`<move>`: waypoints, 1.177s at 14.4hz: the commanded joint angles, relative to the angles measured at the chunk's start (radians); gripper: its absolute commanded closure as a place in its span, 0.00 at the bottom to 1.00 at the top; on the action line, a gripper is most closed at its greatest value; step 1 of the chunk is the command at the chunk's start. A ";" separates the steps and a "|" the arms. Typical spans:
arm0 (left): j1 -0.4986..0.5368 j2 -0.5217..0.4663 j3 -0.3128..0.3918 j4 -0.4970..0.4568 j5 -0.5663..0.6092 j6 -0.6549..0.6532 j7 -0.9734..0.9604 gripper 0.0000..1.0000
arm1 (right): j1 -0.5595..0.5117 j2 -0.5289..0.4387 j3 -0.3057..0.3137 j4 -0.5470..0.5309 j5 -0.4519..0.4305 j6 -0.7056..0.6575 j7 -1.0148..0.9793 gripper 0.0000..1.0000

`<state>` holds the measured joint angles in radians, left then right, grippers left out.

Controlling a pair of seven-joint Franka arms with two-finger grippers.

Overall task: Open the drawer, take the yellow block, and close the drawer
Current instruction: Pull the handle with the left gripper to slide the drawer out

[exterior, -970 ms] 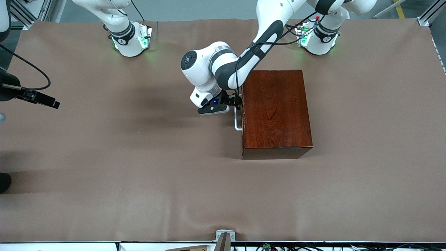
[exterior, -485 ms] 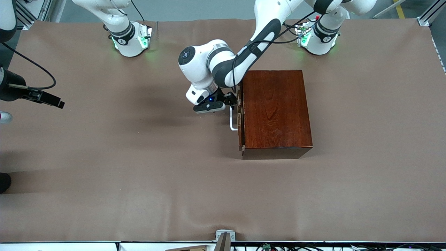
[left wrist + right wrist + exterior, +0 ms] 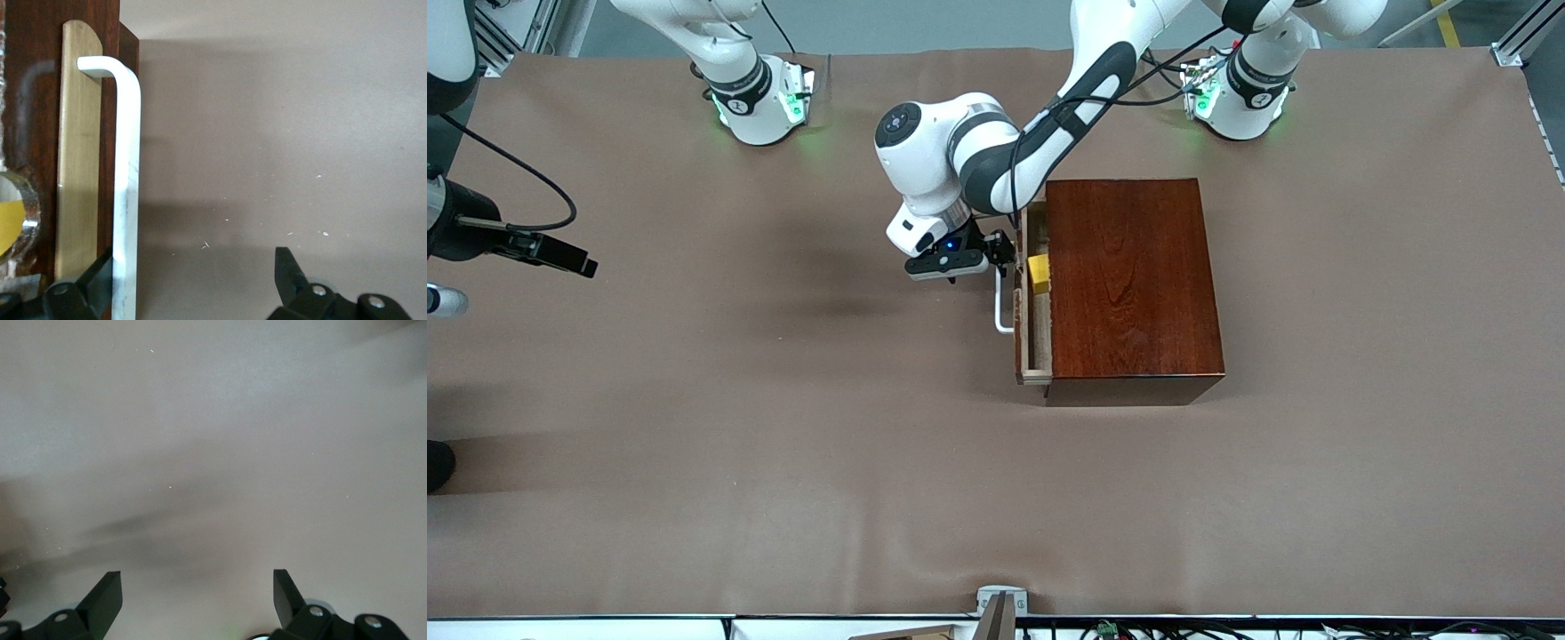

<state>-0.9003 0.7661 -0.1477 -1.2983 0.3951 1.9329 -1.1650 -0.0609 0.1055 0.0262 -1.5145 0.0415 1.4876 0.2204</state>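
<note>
Drawer of light wood (image 3: 1028,360) stands part-way out of the glossy reddish-brown wooden box (image 3: 1129,284), the small yellow cube (image 3: 1039,273) lying inside it. Left claw (image 3: 187,270) is spread loosely around the white U-shaped bar handle (image 3: 127,167), one finger touching it. Right claw (image 3: 197,587) waits released over the brown tabletop (image 3: 783,444) at the right arm's end.

Front camera sat high, across the table (image 3: 783,462) from the arm bases, looking down over the whole top. Left wrist camera looked close along the white handle (image 3: 127,187) of the wooden box (image 3: 1129,284), which the front view also showed. Right wrist camera faced only bare table surface.
</note>
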 commanded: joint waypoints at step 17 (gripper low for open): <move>-0.045 0.062 0.003 0.085 0.011 0.219 -0.162 0.00 | 0.016 0.003 -0.002 0.017 0.012 -0.010 0.014 0.00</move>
<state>-0.9292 0.7828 -0.1462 -1.2809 0.3951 2.1222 -1.3018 -0.0559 0.1054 0.0276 -1.5144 0.0421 1.4877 0.2210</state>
